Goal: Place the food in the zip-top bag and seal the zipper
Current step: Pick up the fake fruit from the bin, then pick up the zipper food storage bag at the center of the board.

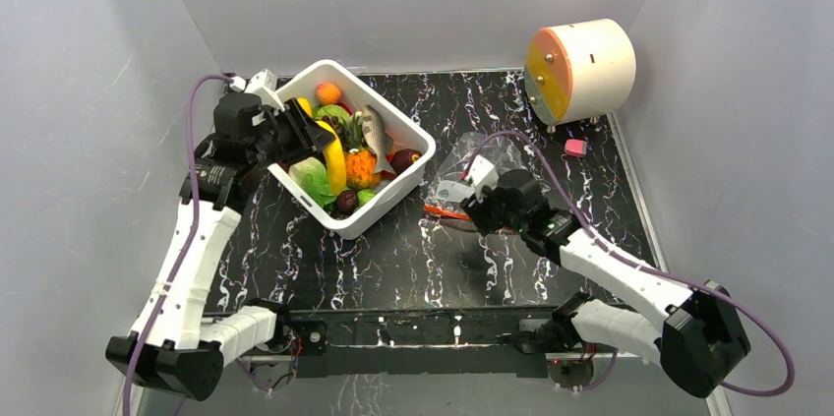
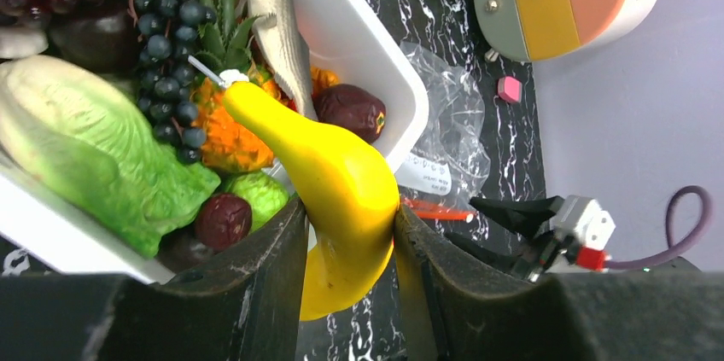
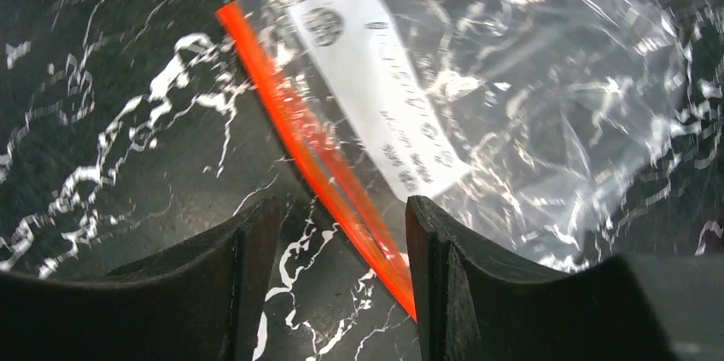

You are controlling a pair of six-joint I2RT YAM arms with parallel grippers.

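My left gripper (image 2: 348, 224) is shut on the yellow banana (image 2: 337, 182) at the near rim of the white tub (image 1: 393, 202), and it also shows in the top view (image 1: 313, 141). The tub holds more food: a pineapple (image 1: 361, 168), a grey fish (image 1: 375, 128), grapes (image 2: 166, 71) and greens (image 2: 85, 148). The clear zip-top bag (image 1: 470, 180) lies flat to the tub's right, empty, with its red zipper (image 3: 312, 152) partly parted. My right gripper (image 3: 341, 233) is open, low over the zipper's near end, its fingers (image 3: 440, 267) astride the strip.
A white drum with an orange and yellow face (image 1: 580, 70) lies at the back right. A small pink block (image 1: 575, 148) sits in front of it. Grey walls close in the black marbled table (image 1: 393, 268) on three sides.
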